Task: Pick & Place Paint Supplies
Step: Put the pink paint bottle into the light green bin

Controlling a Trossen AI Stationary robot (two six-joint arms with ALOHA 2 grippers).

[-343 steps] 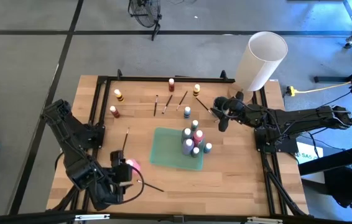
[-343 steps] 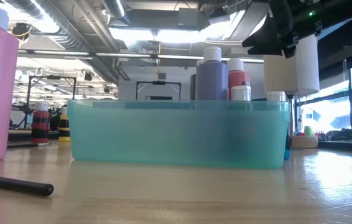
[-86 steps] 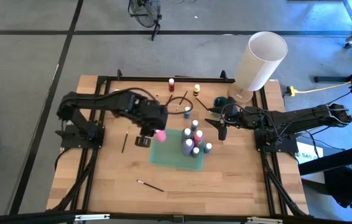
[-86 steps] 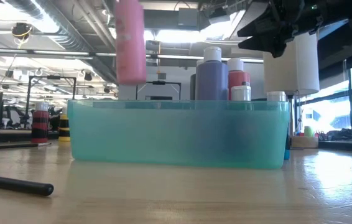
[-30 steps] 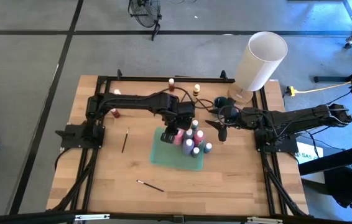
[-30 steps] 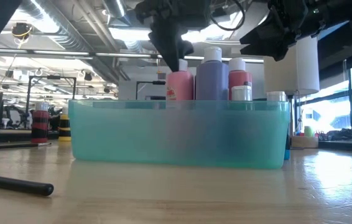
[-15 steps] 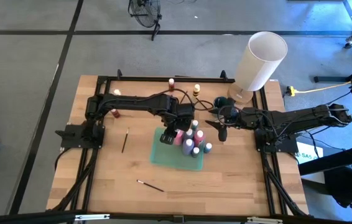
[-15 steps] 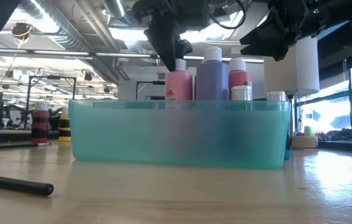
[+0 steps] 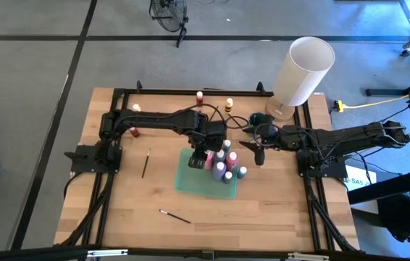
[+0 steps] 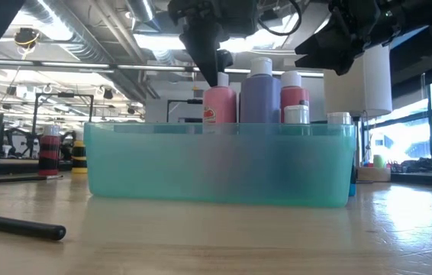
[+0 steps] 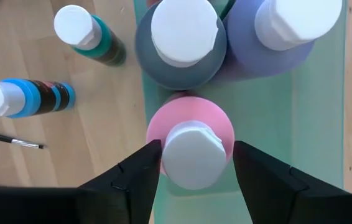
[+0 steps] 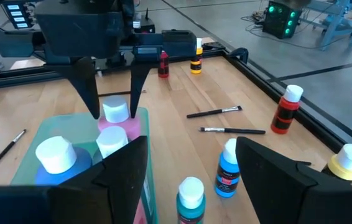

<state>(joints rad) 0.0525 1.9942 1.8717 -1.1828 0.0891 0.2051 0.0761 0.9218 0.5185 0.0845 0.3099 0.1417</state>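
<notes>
Left gripper [image 11: 196, 163] — fingers parted, one to each side of the white cap of the pink paint bottle [image 11: 190, 134], with a sliver of gap on both sides; nothing is clamped. The bottle stands upright in the teal tray [image 9: 190, 177], at its far edge, touching the dark grey bottle [image 11: 180, 53] behind it and close to the purple bottle [image 11: 269, 43].

Right gripper [image 9: 257, 154] — fingers spread wide, holding nothing, hovering just beyond the tray's right corner above the loose bottles.

Change since a second ago — the left fingers were tight on the pink bottle's cap; they have since let go, and the bottle has not shifted. Some seconds before that the bottle was being carried in the air at the tray's left edge.

Also in the tray: a red bottle [image 10: 293, 95] and a short white-capped one [image 10: 295, 114], all clustered in the right half.

Outside the tray: a teal bottle [image 12: 190, 200] and a blue bottle [image 12: 228, 169] by its right side; two brushes [image 12: 214, 112] beyond them; a brush [image 9: 145, 163] left of the tray, another [image 9: 175, 216] near the front edge; red [image 9: 199, 97] and yellow [image 9: 228, 105] bottles along the far edge of the table [image 9: 132, 210]. A large white cylinder [image 9: 303, 71] stands at the far right corner.
</notes>
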